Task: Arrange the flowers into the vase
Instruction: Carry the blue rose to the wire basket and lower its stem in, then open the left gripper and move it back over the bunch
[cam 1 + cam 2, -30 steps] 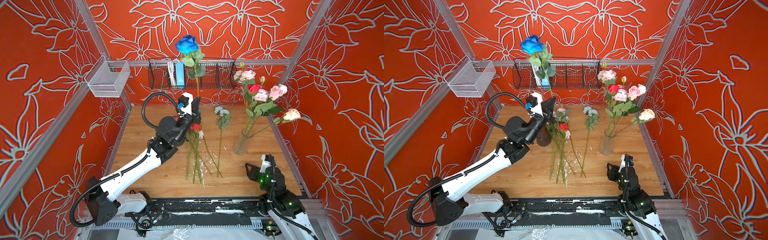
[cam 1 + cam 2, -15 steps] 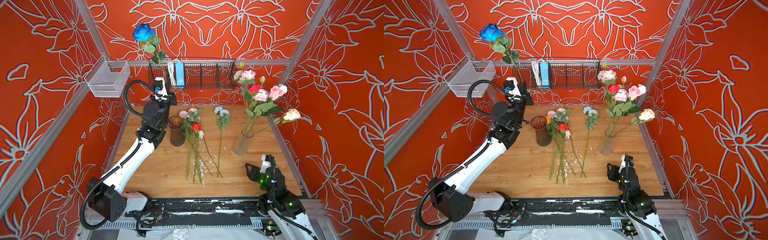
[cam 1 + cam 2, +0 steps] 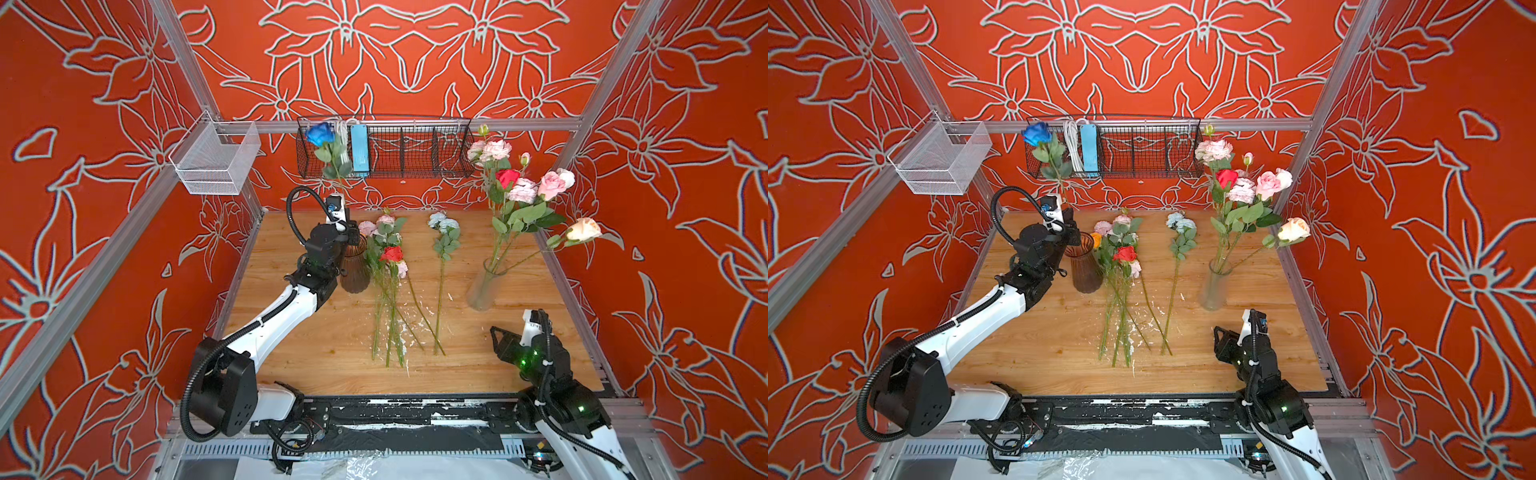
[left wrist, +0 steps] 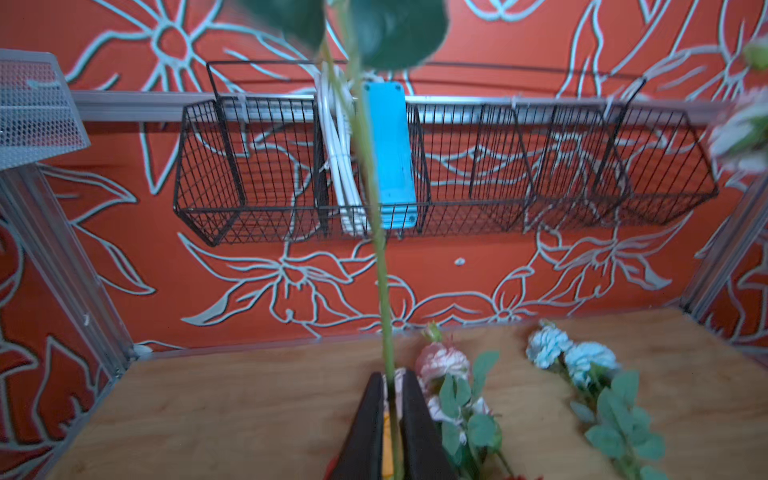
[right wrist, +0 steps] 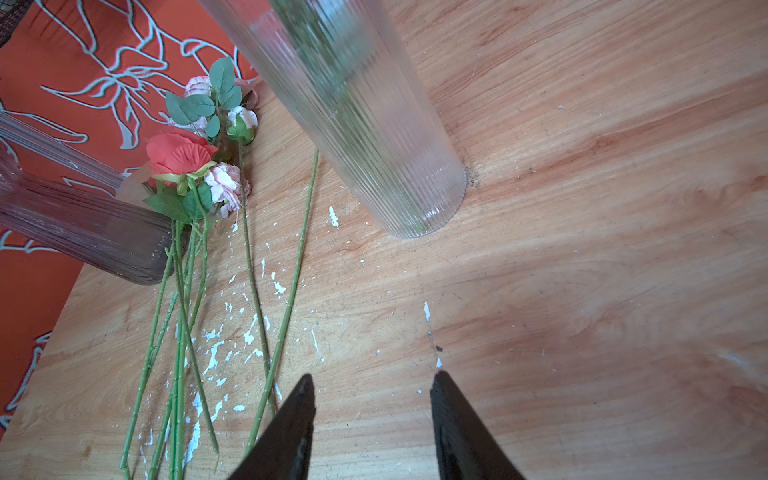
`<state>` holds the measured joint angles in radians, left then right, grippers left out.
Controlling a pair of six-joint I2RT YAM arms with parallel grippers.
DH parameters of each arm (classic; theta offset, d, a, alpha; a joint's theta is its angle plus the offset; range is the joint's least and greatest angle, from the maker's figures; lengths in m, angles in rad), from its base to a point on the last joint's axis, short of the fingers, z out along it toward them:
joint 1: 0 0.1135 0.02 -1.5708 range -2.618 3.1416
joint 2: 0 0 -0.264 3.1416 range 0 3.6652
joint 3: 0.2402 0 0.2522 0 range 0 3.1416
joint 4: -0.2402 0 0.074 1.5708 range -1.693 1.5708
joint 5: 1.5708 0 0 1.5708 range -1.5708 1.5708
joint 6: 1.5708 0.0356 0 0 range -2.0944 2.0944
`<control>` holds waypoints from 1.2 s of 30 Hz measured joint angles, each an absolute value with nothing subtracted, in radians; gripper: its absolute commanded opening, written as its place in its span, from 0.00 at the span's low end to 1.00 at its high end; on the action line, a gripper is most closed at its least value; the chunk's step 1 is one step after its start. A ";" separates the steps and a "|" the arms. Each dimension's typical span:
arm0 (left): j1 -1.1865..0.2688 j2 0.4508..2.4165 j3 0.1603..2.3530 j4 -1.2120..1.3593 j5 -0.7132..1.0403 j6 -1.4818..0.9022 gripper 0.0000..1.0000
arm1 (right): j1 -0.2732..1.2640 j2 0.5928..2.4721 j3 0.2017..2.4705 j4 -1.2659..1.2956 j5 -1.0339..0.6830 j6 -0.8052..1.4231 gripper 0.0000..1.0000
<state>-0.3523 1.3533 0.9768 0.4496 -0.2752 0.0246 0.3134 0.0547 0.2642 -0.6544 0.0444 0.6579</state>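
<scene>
Blue rose (image 3: 320, 134) lower, above brown vase (image 3: 354, 274)

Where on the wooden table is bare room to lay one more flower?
Bare wood: the front edge strip of the wooden table, before the loose bunch of flowers, and the lane between the pale blue flower and the clear ribbed glass vase. Crowded: where that bunch lies beside the brown ribbed glass vase.

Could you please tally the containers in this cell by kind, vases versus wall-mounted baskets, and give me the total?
Vases: 2 (clear ribbed glass vase, brown ribbed glass vase)
Wall-mounted baskets: 2 (white mesh basket, black wire basket)
Total: 4
</scene>
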 measured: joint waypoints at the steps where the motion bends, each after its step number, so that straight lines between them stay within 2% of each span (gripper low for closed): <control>1: -0.353 1.353 0.976 0.440 -0.268 0.021 0.34 | 0.313 0.055 0.264 -0.654 0.044 0.658 0.48; 6: -0.353 1.316 0.944 0.400 -0.262 -0.017 0.36 | 0.313 0.051 0.264 -0.655 0.044 0.657 0.48; 11: -0.353 1.173 0.868 0.359 -0.256 -0.074 0.39 | 0.313 0.049 0.264 -0.655 0.044 0.657 0.48; 19: -0.358 1.028 0.878 0.263 -0.218 -0.140 0.39 | 0.313 0.049 0.264 -0.655 0.044 0.657 0.48; 21: -0.390 1.015 0.878 0.230 -0.227 -0.161 0.39 | 0.313 0.049 0.264 -0.655 0.044 0.657 0.48; 24: -0.516 1.014 0.879 0.181 -0.262 -0.180 0.39 | 0.313 0.049 0.264 -0.655 0.045 0.657 0.48; 29: -0.753 1.145 0.955 0.048 -0.349 -0.252 0.39 | 0.313 0.051 0.264 -0.655 0.045 0.657 0.47; 32: -0.818 1.306 1.033 -0.025 -0.381 -0.305 0.40 | 0.313 0.051 0.264 -0.655 0.046 0.657 0.47; 36: -0.857 1.558 1.201 -0.155 -0.415 -0.379 0.50 | 0.313 0.052 0.264 -0.654 0.049 0.656 0.46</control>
